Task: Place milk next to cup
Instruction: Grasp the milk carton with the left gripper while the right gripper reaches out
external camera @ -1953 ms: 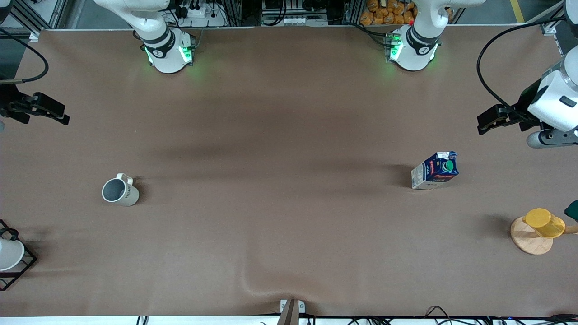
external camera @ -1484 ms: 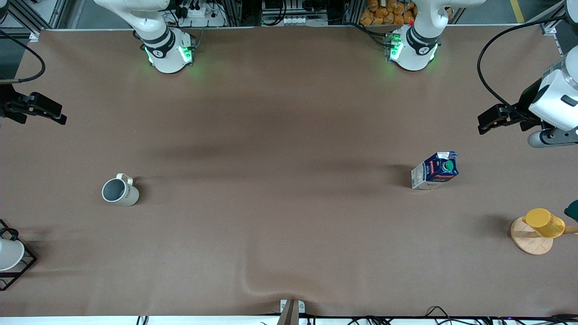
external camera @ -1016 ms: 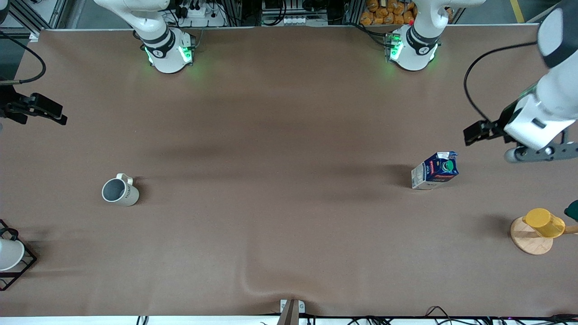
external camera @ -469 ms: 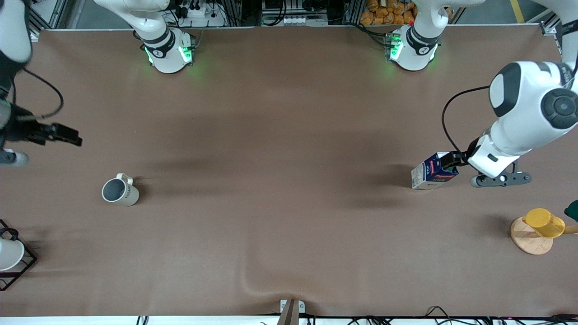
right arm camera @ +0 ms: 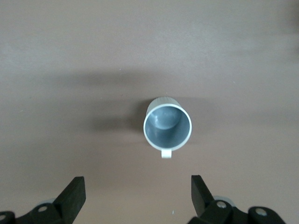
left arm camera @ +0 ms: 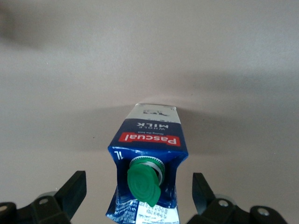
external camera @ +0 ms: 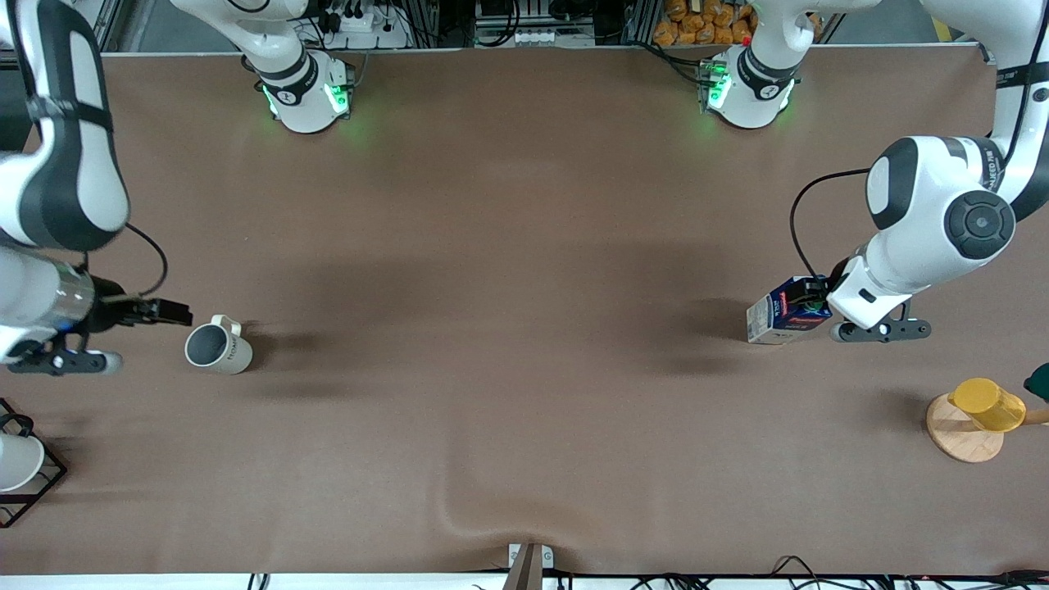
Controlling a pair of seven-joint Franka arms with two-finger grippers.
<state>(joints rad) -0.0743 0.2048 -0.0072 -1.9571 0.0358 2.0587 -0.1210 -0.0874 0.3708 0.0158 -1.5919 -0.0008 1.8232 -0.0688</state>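
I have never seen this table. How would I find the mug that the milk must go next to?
Look at the brown table, toward the right arm's end. There the right gripper, fingers open, hangs beside a cream-white mug with a grey inside and one handle. Unlike the plain white cup in a black wire frame at the table's edge, it stands alone with dark lettering on its side.

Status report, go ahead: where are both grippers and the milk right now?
Left gripper open, straddling upright milk, not closed on it. Right gripper open over cup. Table between milk and cup shows nothing in the way.
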